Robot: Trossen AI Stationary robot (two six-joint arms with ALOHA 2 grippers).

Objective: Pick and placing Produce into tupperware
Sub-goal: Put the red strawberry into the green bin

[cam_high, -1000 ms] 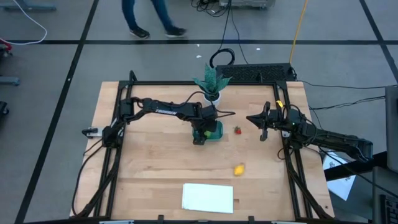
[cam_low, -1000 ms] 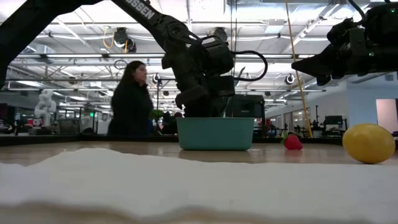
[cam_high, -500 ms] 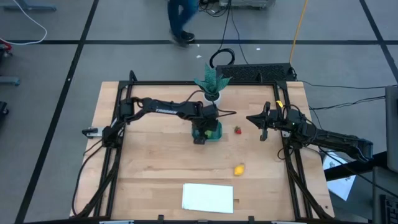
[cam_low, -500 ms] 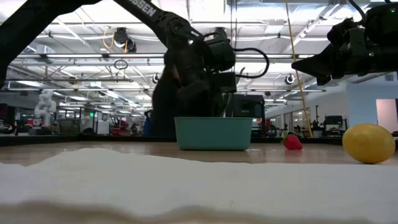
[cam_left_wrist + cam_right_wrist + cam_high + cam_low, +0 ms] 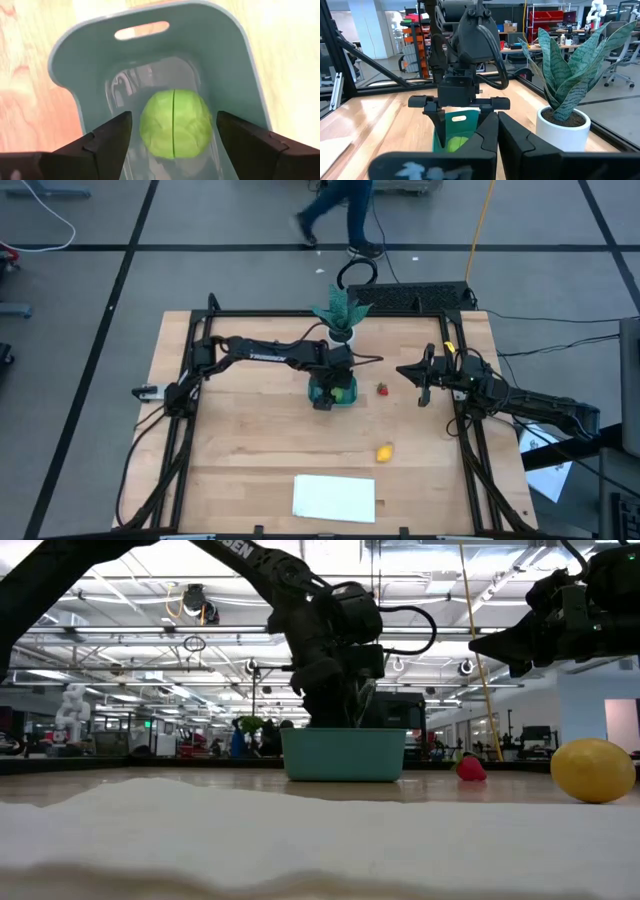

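The left gripper [image 5: 172, 137] hangs right over the teal tupperware [image 5: 240, 65], fingers [image 5: 107, 137] spread wide, one to each side of the lime-green fruit [image 5: 174, 124] and touching neither side of it. That fruit sits on the container's floor, in plain sight from the left wrist. From overhead it's a different story: the left arm covers most of the tupperware [image 5: 349, 394], and only a sliver of green fruit [image 5: 340, 394] peeks out beside the gripper [image 5: 325, 393]. At table height the tupperware [image 5: 345, 754] wall hides the fruit completely, and the left gripper [image 5: 340, 705] dips behind the rim.

The right gripper [image 5: 421, 385] waits in the air well to the right of the tupperware, above the table's right edge; its fingers [image 5: 517, 135] lie pressed together, and they block the lower part of its own view, cutting off the container's near end.

The tiny red fruit [image 5: 381, 389] lies on the wooden table [image 5: 240, 450] just right of the tupperware, between it and the right gripper. The yellow lemon [image 5: 384, 451] rests well apart, towards the table's front, and the white sheet [image 5: 334, 497] lies beyond that at the front edge. The potted plant [image 5: 341, 311] stands just behind the tupperware. A person's legs [image 5: 345, 215] cross the floor past the table, cut off at the frame's top.
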